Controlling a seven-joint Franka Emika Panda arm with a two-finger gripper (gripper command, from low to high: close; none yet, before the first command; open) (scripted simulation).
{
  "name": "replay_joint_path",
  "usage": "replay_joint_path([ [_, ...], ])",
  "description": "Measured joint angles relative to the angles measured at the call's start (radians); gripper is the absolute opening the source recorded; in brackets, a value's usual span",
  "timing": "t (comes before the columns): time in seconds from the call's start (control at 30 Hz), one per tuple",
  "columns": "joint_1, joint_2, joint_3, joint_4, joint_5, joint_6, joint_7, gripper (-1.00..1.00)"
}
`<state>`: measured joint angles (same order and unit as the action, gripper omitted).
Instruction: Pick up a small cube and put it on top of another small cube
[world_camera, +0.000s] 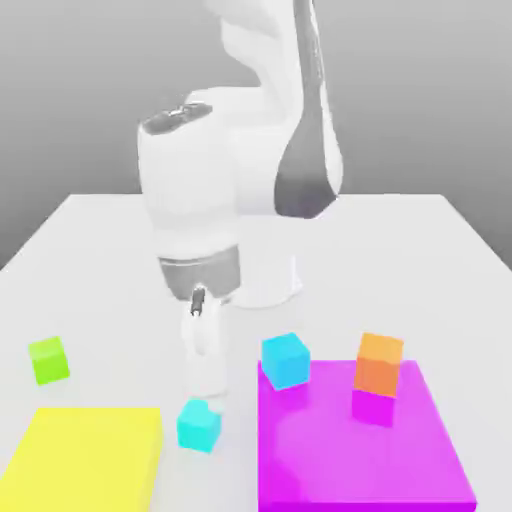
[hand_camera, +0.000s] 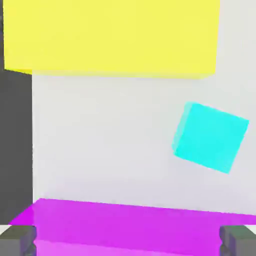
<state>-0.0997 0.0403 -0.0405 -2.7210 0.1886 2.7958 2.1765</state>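
Item: small turquoise cube (hand_camera: 211, 136) on bare table between yellow slab (world_camera: 88, 455) and magenta slab (world_camera: 360, 450); I judge it light, rigid, smooth—grip opposite flat faces; gripper (hand_camera: 128, 240) spread wide, empty.

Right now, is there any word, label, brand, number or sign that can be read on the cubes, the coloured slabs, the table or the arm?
None: the turquoise cube, blue cube, green cube, orange cube, yellow slab, magenta slab, table and arm are all plain.
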Motion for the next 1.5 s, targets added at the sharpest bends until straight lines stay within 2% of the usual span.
replay_joint_path([
  [0.07, 0.024, 0.035, -0.06, -0.028, -0.101, 0.038, 0.164, 0.0],
  [0.13, 0.044, 0.068, -0.086, -0.03, -0.133, 0.071, 0.216, 0.0],
  [0.27, 0.04, 0.141, -0.081, -0.015, -0.127, 0.133, 0.217, 0.0],
  [0.47, -0.013, 0.267, -0.016, 0.006, -0.078, 0.23, 0.183, 0.0],
  [0.5, -0.023, 0.285, -0.003, 0.008, -0.07, 0.244, 0.178, -1.0],
  [0.73, -0.025, 0.288, -0.001, 0.009, -0.068, 0.248, 0.176, -1.0],
  [0.97, 0.03, 0.154, -0.071, -0.013, -0.126, 0.145, 0.217, -1.0],
  [1.17, 0.042, 0.057, -0.077, -0.033, -0.155, 0.06, 0.221, -1.0],
  [1.5, 0.073, 0.0, 0.039, -0.006, 0.077, -0.006, -0.337, -1.0],
])
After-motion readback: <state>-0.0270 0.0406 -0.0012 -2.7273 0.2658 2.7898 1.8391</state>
